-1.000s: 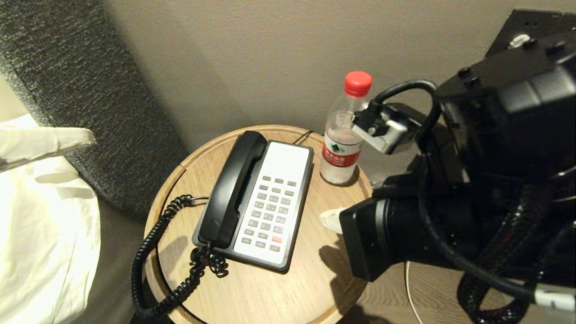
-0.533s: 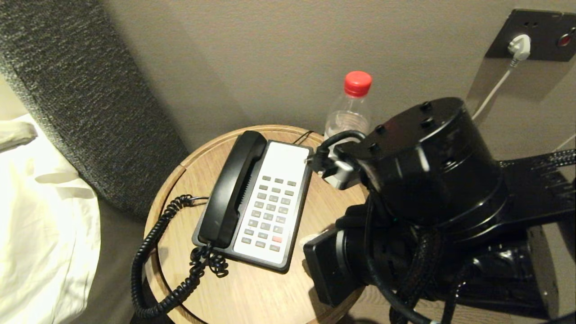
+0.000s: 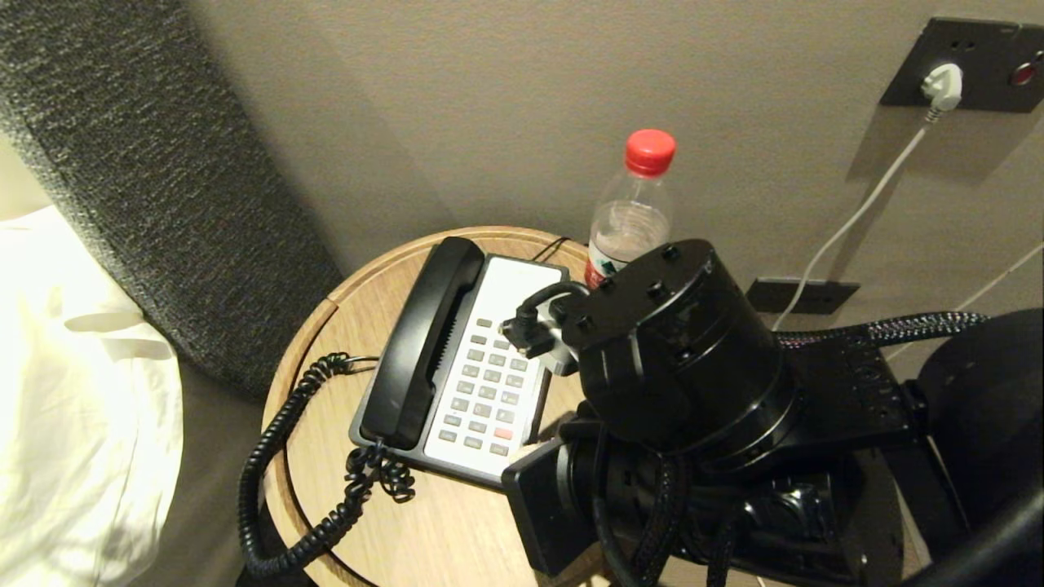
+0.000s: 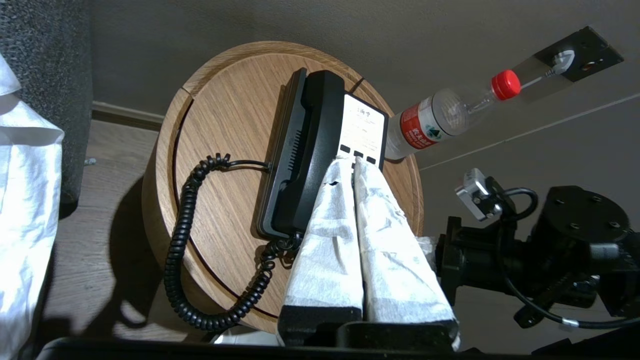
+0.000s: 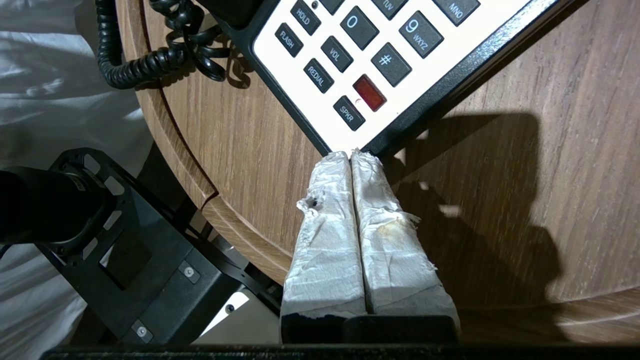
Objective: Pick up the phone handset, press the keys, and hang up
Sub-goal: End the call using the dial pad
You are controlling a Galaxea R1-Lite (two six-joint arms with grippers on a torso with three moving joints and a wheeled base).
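Right gripper [image 5: 351,154] is pinched together, empty, tips right at the phone base's [image 3: 522,281] near corner. Left gripper [image 4: 353,164] is closed too, empty, up above. Phone handset [image 3: 424,342] sits cradled on the base's left, on the round table [image 3: 457,530].

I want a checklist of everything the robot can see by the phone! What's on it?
Surface: round wooden table, phone and bottle on it.
Job's things: phone handset lies in its cradle on the phone base; not lifted yet.
Clutter: water bottle with red cap, upright behind the phone.
Grippers: right claw shut, tips at the base's near corner by the SPKR key; left claw shut, pointing at the keypad from farther off.
Cables: coiled cord hangs over the table's edge; white cable runs from a wall socket.
Surroundings: beige wall, dark padded headboard, white bedding.
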